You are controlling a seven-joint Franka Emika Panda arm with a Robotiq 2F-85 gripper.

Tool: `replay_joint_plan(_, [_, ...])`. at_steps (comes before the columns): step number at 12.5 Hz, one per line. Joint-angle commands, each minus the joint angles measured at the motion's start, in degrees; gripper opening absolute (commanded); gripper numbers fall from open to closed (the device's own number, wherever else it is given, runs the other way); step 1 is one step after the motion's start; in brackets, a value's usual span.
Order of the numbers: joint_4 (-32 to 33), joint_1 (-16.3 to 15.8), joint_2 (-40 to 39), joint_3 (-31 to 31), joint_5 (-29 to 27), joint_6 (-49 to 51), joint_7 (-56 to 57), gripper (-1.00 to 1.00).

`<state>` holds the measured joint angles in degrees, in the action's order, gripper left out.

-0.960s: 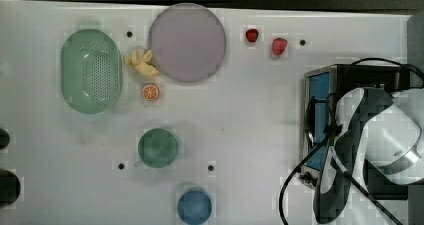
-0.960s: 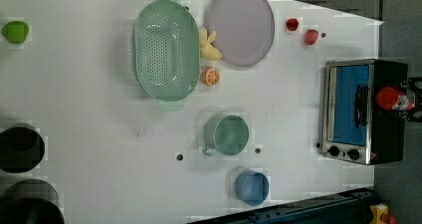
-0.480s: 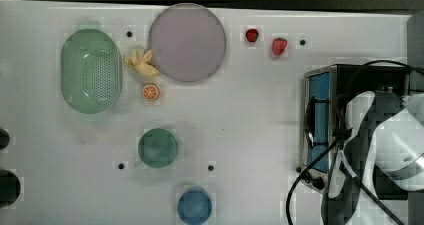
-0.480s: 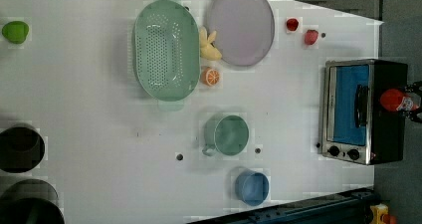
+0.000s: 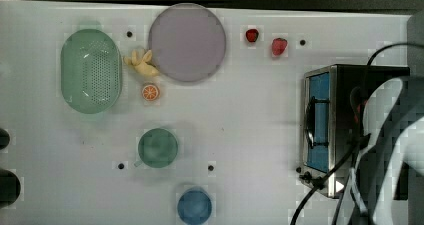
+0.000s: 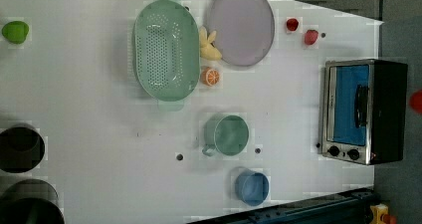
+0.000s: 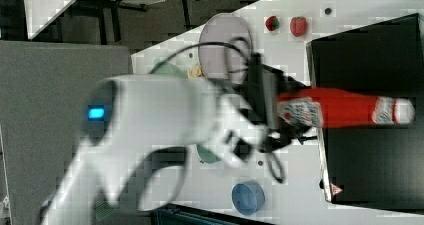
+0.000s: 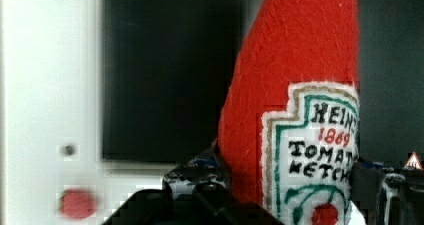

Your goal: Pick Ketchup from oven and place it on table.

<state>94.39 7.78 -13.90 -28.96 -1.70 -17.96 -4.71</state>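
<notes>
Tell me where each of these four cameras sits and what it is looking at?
Top view: overhead, facing down on the table and oven; the white arm shows at the top view's right.
Left view: also overhead, oven at the left view's right.
Right view: behind the arm, facing the ketchup held in the gripper over the oven.
Wrist view: on the wrist, facing the ketchup label.
Shared: top and left views both show the green colander.

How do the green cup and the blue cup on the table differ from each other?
The green cup looks wider than the blue cup. In the left view, the green cup shows a small handle at its lower left; the blue cup shows none. The green cup stands nearer the orange slice, the blue cup nearer the table edge. Both stand upright, openings up.
</notes>
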Motion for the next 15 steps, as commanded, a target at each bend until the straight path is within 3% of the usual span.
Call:
replay_joint_plan(1, [-6.72, -7.41, 6.19, 5.87, -1.09, 6.79, -0.34, 0.27])
replay_joint_plan(5, [-6.68, -10.84, 8.97, 16.03, -1.09, 15.19, -0.34, 0.27])
replay_joint_plan(8, [-3.98, -12.06, 8.93, 22.45, -1.08, 15.62, -0.34, 0.26])
replay_joint_plan(12, [4.28, -12.42, 8.94, 26.14, 0.01, 12.68, -0.43, 0.26])
replay_joint_plan(15, [13.70, -12.35, 8.94, 26.04, 1.14, 3.74, -0.43, 0.27])
